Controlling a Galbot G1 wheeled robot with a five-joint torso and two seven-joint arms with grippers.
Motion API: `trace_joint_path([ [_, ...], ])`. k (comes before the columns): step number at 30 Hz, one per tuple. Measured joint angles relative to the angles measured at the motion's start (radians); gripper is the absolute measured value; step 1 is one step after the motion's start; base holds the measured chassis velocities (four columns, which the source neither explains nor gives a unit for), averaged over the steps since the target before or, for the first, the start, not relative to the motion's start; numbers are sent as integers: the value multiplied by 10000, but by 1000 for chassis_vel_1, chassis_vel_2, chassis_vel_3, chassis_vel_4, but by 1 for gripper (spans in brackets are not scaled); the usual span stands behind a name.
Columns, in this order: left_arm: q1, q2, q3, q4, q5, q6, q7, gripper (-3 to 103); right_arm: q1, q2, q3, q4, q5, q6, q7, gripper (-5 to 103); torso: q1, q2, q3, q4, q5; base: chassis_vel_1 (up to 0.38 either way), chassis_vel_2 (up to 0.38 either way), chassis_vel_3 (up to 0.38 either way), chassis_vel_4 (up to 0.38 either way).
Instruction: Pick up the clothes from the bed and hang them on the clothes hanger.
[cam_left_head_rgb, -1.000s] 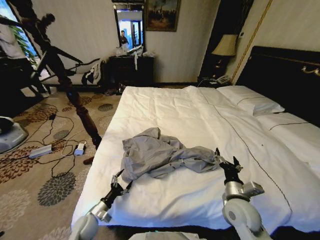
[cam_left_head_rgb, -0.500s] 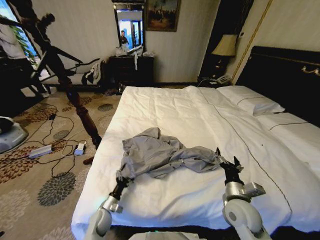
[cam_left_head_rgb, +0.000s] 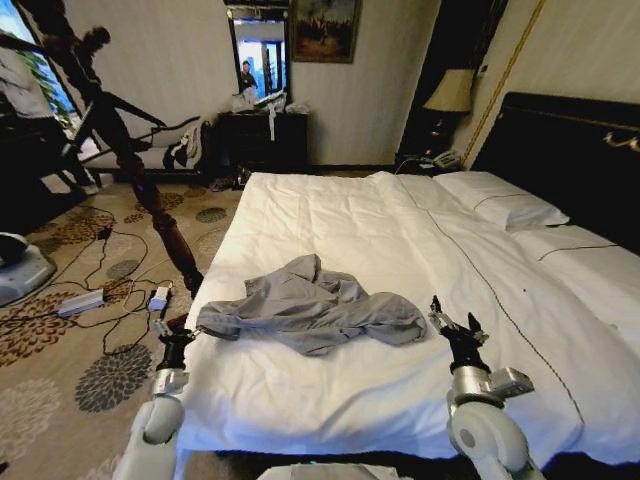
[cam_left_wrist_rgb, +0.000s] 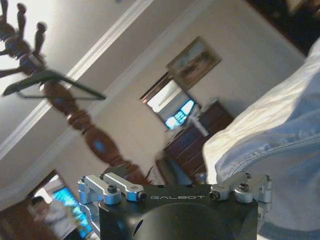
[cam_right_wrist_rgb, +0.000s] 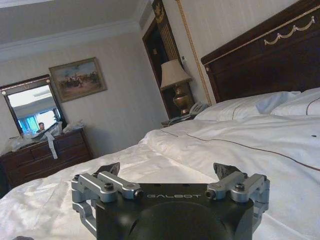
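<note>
At bed (cam_left_head_rgb: 400, 230) left edge, left gripper (cam_left_head_rgb: 176, 335) open at shirt (cam_left_head_rgb: 315, 312) corner; right gripper (cam_left_head_rgb: 455, 325) spread open beside shirt.

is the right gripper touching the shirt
Apart. In the head view the right gripper sits open on the white bed, with a strip of bare duvet between its fingertips and the near edge of the shirt.

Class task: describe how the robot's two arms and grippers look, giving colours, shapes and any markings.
Both arms are pale grey with rounded joints and silver cuffs. The left gripper and right gripper have black bodies marked GALBOT, silver metal linkages with screws, and dark fingers.
</note>
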Motion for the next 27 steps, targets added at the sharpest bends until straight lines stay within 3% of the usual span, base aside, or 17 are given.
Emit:
trace_joint_path([
  [5, 351, -152, 259, -57, 902, -629, 394, 100, -52, 55, -20, 8, -23, 24, -4, 100, 0, 0, 0, -2, 0, 0, 0, 0, 0],
  [8, 669, -158, 456, -2, 2539, -1549, 817, 100, -137, 41, 61, 72, -22, 71, -7, 100, -1, 0, 0, -2, -2, 0, 0, 0, 0],
  [10, 738, -131, 487, -2, 2907, -1735, 910, 100, -154, 34, 82, 84, -18, 84, -8, 100, 0, 0, 0, -1, -2, 0, 0, 0, 0],
  [12, 1061, 216, 535, -117, 3950, -2095, 1261, 100, -225, 5, 148, 115, -6, 147, -16, 100, 0, 0, 0, -2, 0, 0, 0, 0, 0],
  [15, 1317, 614, 506, -279, 4172, -2167, 1462, 100, -267, 0, 169, 119, 3, 190, -23, 100, 0, 0, 0, -2, -2, 0, 0, 0, 0],
  [16, 1514, 898, 494, -410, 4114, -2177, 1566, 100, -282, 0, 172, 119, 6, 204, -26, 100, 0, 0, 0, -3, -2, 0, 0, 0, 0],
  [18, 2344, 1830, 630, -949, 3137, -2365, 2039, 100, -296, 2, 171, 97, 16, 240, -33, 100, 0, 1, 0, 0, 1, 0, 0, 0, 0],
  [20, 2525, 1998, 686, -1072, 2864, -2425, 2148, 100, -293, 0, 169, 86, 16, 246, -34, 100, 0, 0, -1, 0, 1, 0, 0, 0, 0],
  [22, 3336, 2671, 1046, -1725, 1331, -2628, 2526, 100, -232, -8, 133, 34, 21, 252, -37, 100, -1, 1, 0, 3, 3, 0, 0, 0, 0],
  [23, 3453, 2811, 1254, -1893, 803, -2605, 2583, 100, -198, -12, 109, 11, 21, 252, -37, 100, -1, 1, -1, 3, 4, 0, 0, 0, 0],
  [24, 3453, 2811, 1254, -1893, 803, -2605, 2583, 100, -198, -12, 109, 11, 21, 252, -37, 100, -1, 1, -1, 3, 4, 0, 0, 0, 0],
  [27, 3119, 2900, 2084, -2208, -598, -2116, 2589, 100, -146, -22, 10, -38, 6, 251, -38, 100, -1, 0, -1, 0, 1, 0, 0, 0, 0],
])
